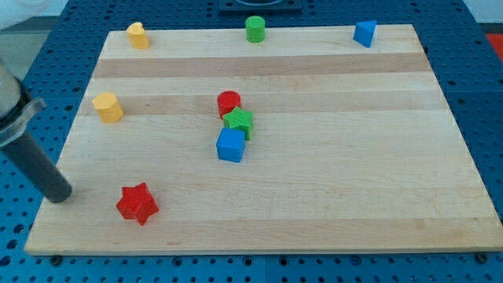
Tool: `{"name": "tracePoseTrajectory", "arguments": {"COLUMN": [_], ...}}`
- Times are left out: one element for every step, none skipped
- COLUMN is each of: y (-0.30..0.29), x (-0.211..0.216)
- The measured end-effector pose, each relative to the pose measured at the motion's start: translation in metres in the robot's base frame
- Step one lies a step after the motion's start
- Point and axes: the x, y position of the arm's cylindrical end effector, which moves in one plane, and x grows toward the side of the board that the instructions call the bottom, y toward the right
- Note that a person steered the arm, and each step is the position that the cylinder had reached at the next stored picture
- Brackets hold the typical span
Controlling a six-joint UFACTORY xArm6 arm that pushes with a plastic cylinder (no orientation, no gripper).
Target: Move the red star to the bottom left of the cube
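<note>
The wooden board lay on a blue perforated table. The red star sat near the board's bottom-left corner, well apart from the other blocks. The blue cube lay near the board's middle, up and to the view's right of the star. A green star touched the cube's upper edge, and a red cylinder stood just above and touching the green star, so the three formed a short, slightly slanted column.

The dark rod entered from the view's left edge and slanted down toward the right. Its lower end, the tip, stood at the board's left edge, left of the red star and slightly above it, near but not touching. The arm carried no jaws; it ended in the plain rod, which held nothing.

Along the top edge stood three further blocks: a yellow block of unclear shape at the view's left, a green cylinder near the centre, and a blue block, seemingly a wedge, at the view's right. A second yellow block, roughly faceted, lay near the left edge, above the tip and well apart from it.
</note>
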Motion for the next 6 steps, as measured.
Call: {"name": "tracePoseTrajectory", "arguments": {"y": [0.069, 0.142, 0.164, 0.159, 0.185, 0.208], "x": [0.013, 0.004, 0.005, 0.054, 0.057, 0.023]}}
